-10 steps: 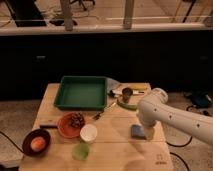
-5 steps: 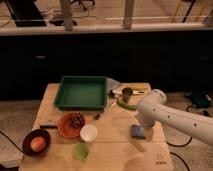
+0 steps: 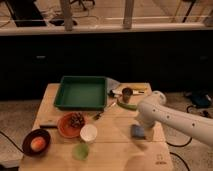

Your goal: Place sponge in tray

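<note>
From the one camera view, the white arm (image 3: 172, 120) reaches in from the right and bends down over the right side of the table (image 3: 112, 152). The gripper (image 3: 139, 124) is at its low end, right above the sponge (image 3: 137, 132) and seemingly touching it. The rounded arm shell covers it, so I cannot tell whether it is spread or closed, or whether it has a grip on anything.

The sponge is a small blue-grey soft pad lying flat on the wood, well apart from the tray (image 3: 82, 95). The tray is a shallow green plastic rectangle with a raised rim, at the back of the table.

In front of it, a round orange plate (image 3: 64, 129) carries a dark, spiky lump (image 3: 76, 119). A white cup (image 3: 88, 133) stands just beside the plate, and a pale green blob (image 3: 81, 150) lies near the cup. A dark bowl (image 3: 27, 141) at the left corner holds an orange ball (image 3: 38, 144).

The table is pale wooden planks on a speckled floor (image 3: 15, 117), with a dark wall (image 3: 100, 55) behind.
</note>
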Motion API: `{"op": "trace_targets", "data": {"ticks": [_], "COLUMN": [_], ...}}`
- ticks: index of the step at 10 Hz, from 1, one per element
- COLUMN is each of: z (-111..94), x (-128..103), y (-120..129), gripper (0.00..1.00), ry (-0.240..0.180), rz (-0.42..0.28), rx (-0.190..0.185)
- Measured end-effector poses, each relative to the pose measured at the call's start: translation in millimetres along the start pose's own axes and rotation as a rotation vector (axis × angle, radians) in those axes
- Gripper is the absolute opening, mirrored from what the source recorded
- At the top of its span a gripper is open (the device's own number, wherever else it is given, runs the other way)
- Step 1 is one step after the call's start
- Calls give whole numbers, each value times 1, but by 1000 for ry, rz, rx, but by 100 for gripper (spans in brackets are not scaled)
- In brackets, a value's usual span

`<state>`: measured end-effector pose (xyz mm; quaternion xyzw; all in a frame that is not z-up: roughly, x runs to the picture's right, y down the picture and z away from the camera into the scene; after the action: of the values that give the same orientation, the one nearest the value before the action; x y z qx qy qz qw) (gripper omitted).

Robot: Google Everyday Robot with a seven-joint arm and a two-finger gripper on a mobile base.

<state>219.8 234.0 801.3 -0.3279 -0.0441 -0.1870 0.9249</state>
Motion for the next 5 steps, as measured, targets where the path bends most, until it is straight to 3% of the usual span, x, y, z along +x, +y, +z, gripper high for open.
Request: {"op": "trace_targets", "data": {"ticks": [5], "z": [13], "x": [7], "y": [2], "gripper": [80], "ry": [-11], "rz": [-32], "rx": [-20]}}
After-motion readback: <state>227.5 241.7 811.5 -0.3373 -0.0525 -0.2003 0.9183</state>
